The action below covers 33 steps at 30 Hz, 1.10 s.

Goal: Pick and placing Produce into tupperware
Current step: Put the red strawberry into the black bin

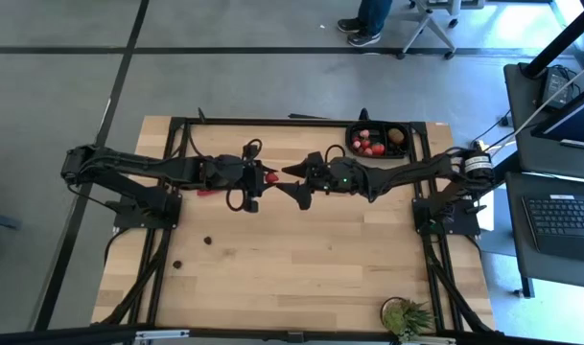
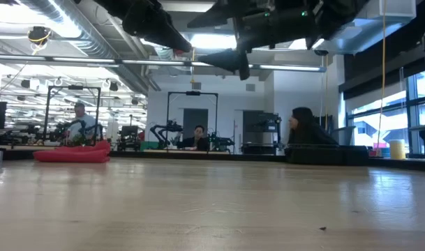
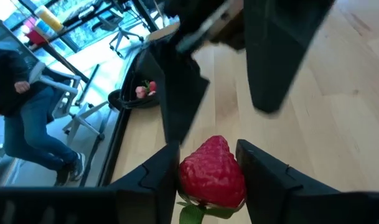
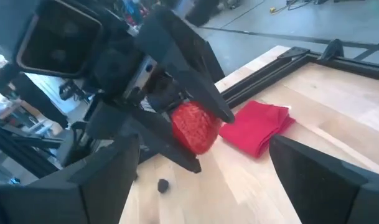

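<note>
While the left gripper (image 3: pixel 209 171) clamps a strawberry (image 3: pixel 212 173) mid-table, the right gripper (image 4: pixel 201 180) faces it, wide open.

Red strawberry (image 3: pixel 211 175) aloft; black tupperware (image 1: pixel 355 132) part-filled.

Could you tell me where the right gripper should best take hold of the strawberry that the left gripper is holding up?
Probably the strawberry's bare rounded end facing the open right gripper. The left gripper's fingers cover two opposite flanks, so come head-on, jaws turned crosswise to them.
</note>
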### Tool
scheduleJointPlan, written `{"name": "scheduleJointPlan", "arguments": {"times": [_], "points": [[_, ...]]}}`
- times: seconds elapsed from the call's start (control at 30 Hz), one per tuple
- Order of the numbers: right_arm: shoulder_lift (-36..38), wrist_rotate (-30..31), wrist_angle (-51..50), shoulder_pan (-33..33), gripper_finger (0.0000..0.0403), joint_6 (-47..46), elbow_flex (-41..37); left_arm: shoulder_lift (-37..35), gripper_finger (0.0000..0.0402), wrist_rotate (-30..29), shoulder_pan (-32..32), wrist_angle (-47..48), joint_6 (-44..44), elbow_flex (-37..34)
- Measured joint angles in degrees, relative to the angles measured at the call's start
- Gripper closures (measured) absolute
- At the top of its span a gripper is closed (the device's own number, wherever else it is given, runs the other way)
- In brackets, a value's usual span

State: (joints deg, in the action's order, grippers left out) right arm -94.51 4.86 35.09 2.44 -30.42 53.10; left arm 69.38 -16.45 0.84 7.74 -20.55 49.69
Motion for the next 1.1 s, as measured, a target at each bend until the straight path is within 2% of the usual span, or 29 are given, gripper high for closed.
{"name": "scheduleJointPlan", "arguments": {"times": [0.23, 0.43, 0.7, 0.9, 1.1], "points": [[-3.93, -2.83, 11.18, 0.45, 0.0044, -0.88, 0.04, 0.00, 0.0269, -0.02, -1.06, -0.68, -1.70, 0.04], [-5.95, -4.16, 10.04, 0.50, 0.0044, -0.86, 3.04, 0.00, 0.0256, -1.22, -1.44, -1.50, -2.19, 0.04], [-9.44, -8.13, 7.47, 0.48, 0.0048, -0.80, 8.09, -0.15, 0.0271, -2.54, -2.02, -0.50, -2.81, 0.02], [-9.41, -7.83, 6.30, 0.48, 0.0088, -0.85, 8.35, -0.07, 0.0256, -5.19, -2.88, -0.65, -3.00, 0.00], [-9.43, -7.45, 5.76, 0.52, 0.0143, -0.97, 8.37, -0.02, 0.0272, -6.03, -3.01, -0.88, -3.31, 0.00]]}}
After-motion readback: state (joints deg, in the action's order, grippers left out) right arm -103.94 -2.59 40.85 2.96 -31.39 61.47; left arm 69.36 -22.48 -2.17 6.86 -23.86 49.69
